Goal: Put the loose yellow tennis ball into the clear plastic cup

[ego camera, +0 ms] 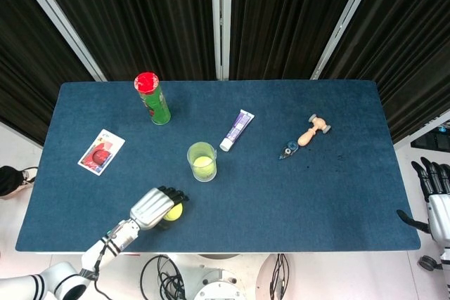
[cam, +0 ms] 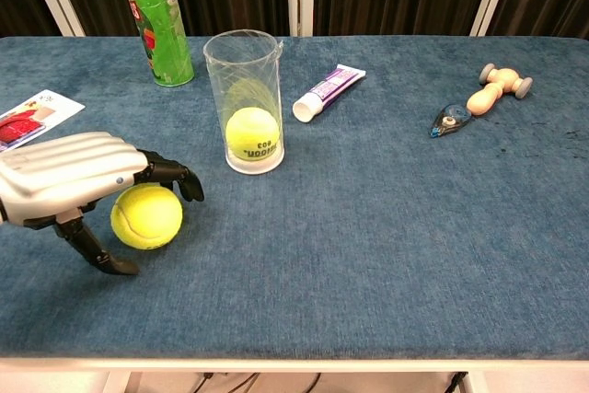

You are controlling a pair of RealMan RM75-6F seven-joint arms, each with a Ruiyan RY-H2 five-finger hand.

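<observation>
Two tennis balls: one sat inside the cup (cam: 244, 103), one loose ball (cam: 147, 215) lay near the cup's front-left. Left hand (cam: 69, 181) cupped over the loose ball, fingers curled around it, grasp unclear. Right hand (ego camera: 437, 198) hung released, well right of the cup.

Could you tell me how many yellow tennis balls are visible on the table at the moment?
2. One yellow tennis ball sits inside the clear plastic cup. The other, loose yellow tennis ball lies on the blue table under the curled fingers of the left hand. None seems hidden.
</observation>
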